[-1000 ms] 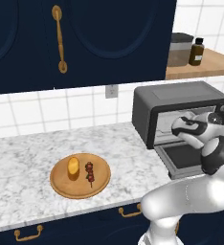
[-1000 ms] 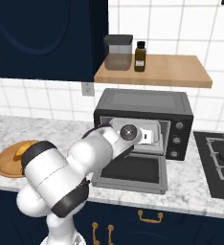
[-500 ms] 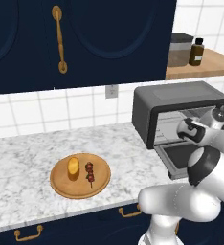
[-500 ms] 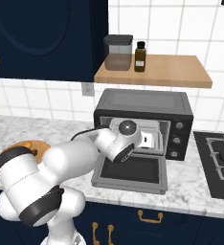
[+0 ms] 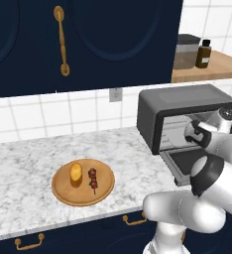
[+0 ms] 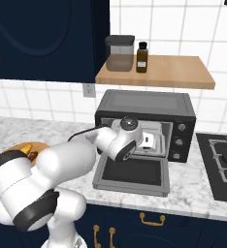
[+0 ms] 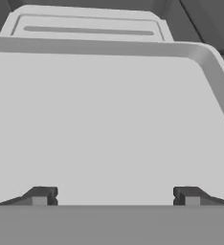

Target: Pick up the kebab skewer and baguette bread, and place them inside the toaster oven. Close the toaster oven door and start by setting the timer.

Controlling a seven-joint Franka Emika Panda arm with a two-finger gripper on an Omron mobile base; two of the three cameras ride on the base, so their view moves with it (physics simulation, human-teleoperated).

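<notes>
Wooden plate lower left on marble worktop, carrying baguette bread and, just right of it, kebab skewer; both untouched. Right of centre, toaster oven, toaster oven door dropped flat. Tool at oven mouth over metal tray, tips well apart, empty. Should back out, swing left over plate, descend across skewer stick, keep clear of bread.

The white arm bends forward and right, its tool spread wide, gripping nothing.
</notes>
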